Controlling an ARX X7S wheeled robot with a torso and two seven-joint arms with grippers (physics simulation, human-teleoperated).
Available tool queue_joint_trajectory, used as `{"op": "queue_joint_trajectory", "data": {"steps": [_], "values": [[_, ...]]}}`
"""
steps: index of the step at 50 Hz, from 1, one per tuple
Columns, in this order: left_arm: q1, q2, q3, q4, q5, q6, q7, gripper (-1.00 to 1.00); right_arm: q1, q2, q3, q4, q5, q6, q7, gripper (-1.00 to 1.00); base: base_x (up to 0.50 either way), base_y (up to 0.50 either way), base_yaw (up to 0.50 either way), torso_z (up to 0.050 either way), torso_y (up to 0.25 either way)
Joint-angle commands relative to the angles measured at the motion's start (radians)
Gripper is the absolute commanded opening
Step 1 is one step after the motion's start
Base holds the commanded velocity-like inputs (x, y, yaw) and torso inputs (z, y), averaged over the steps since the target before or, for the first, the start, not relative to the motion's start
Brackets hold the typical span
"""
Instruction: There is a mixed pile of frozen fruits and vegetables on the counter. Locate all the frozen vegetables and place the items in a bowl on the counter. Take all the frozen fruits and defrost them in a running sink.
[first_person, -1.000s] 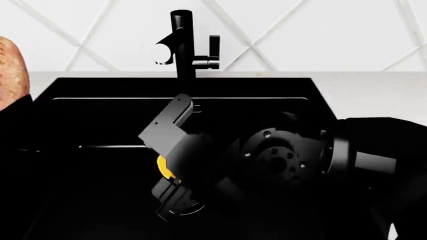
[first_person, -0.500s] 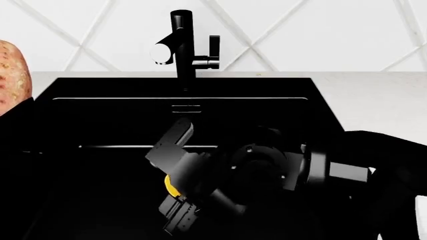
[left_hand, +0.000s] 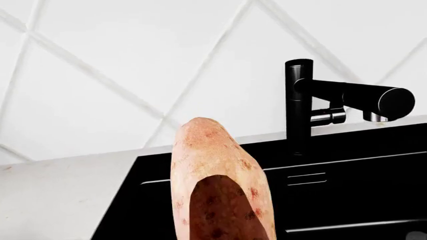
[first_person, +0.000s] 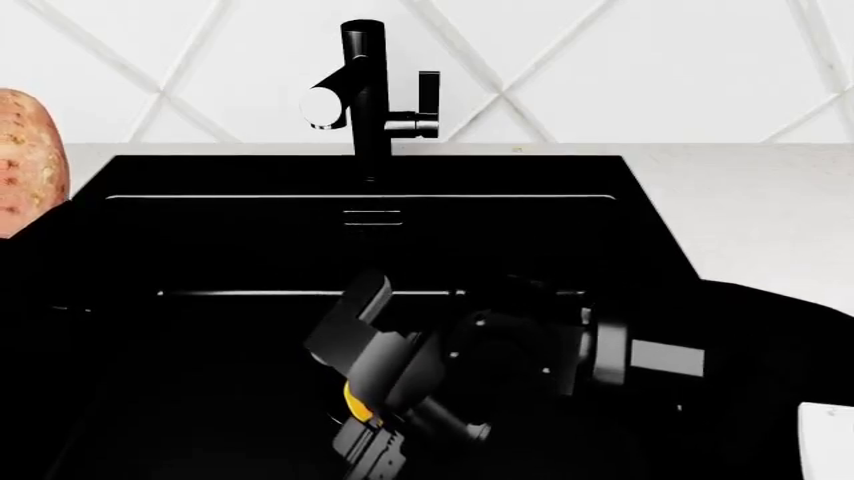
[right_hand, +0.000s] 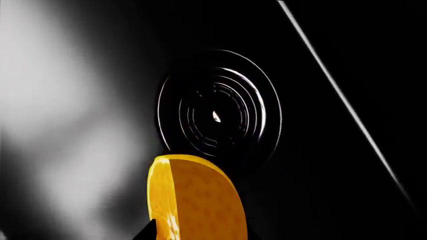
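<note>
A pinkish speckled sweet potato (left_hand: 217, 180) stands up from my left gripper, which is shut on it; the fingers themselves do not show. In the head view the sweet potato (first_person: 27, 160) pokes in at the left edge, beside the black sink (first_person: 200, 240). My right gripper (first_person: 355, 395) is low inside the basin, shut on the yellow-orange halved citrus (first_person: 352, 402). The right wrist view has the citrus (right_hand: 197, 200) just above the ringed drain (right_hand: 219, 115). The strawberry, corn and bowl are out of view.
The black tap (first_person: 363, 90) stands at the back of the sink, its spout (left_hand: 373, 100) reaching over the basin. White counter (first_person: 761, 200) runs to the right of the sink below a tiled wall. A white corner (first_person: 827, 440) shows at bottom right.
My right gripper has sunk lower and nearer in the sink with the citrus. The sweet potato has shifted slightly down and right at the left edge.
</note>
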Motion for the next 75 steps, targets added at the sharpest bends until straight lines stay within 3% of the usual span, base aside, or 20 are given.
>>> {"op": "queue_joint_trajectory", "data": {"steps": [1,22,23,38,55,75], "values": [[-0.029,-0.003,-0.004,-0.001,0.003,0.013,-0.002,-1.0,-0.008,-0.007,-0.014,0.011,-0.01,0.017,-0.013,-1.0,0.0,0.0,0.0,0.0,0.0],[-0.015,-0.005,-0.01,0.001,0.008,0.019,-0.001,-1.0,0.0,-0.011,-0.038,0.023,0.002,0.045,-0.004,-1.0,0.0,0.0,0.0,0.0,0.0],[-0.014,-0.005,-0.01,0.0,0.008,0.02,-0.001,-1.0,0.001,-0.011,-0.039,0.023,0.001,0.046,-0.003,1.0,0.0,0.0,0.0,0.0,0.0],[-0.008,-0.002,-0.018,0.001,0.006,0.018,-0.002,-1.0,0.022,0.011,-0.032,-0.013,0.026,0.051,0.025,1.0,0.0,0.0,0.0,0.0,0.0],[-0.009,0.001,-0.035,-0.003,-0.004,0.012,-0.006,-1.0,0.119,0.092,0.021,-0.208,0.2,0.053,0.183,1.0,0.0,0.0,0.0,0.0,0.001],[-0.011,0.007,-0.054,-0.003,-0.025,0.001,-0.022,-1.0,0.297,0.276,0.177,-0.478,0.379,-0.021,0.31,1.0,0.0,0.0,0.0,0.001,0.001]]}}
